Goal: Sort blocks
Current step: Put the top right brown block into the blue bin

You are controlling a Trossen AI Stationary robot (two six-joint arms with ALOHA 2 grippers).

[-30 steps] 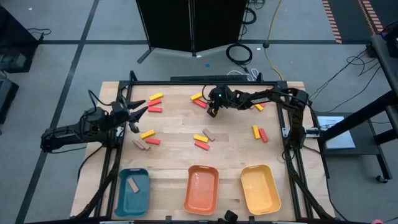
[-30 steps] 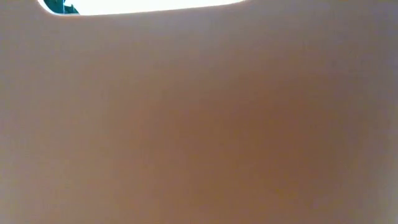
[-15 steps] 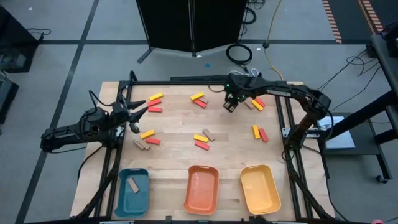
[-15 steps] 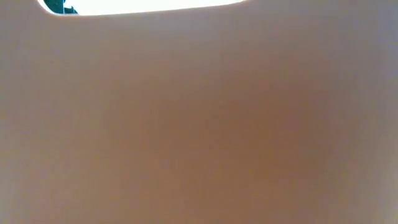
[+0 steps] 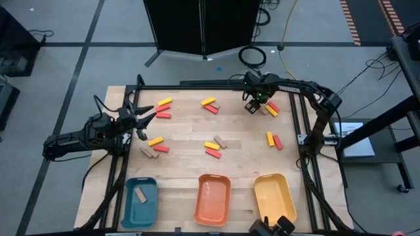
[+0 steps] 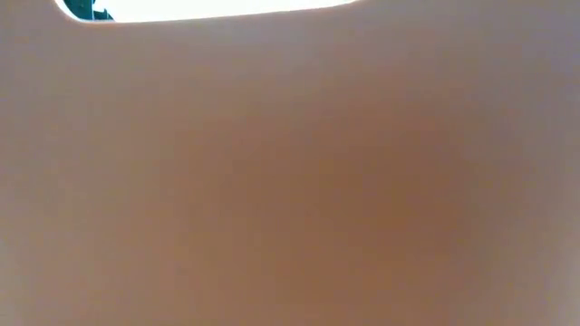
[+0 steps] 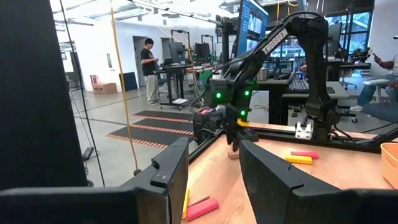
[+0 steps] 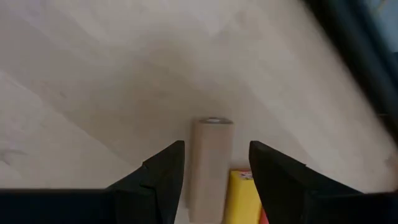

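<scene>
Tan wood bar (image 8: 210, 163), flat w/ square end, sits between right gripper's (image 8: 214, 180) spread fingers.

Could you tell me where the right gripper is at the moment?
In the high view, the right gripper is open at the table's far right, straddling a tan block.

Overhead lighting was even and bright; the surface (image 5: 236, 141) showed only short, soft shadows. The low view was blocked by a blurred orange-brown field, overexposed along its top. The right wrist view was soft-focused; the left wrist view showed bright ceiling lights.
</scene>
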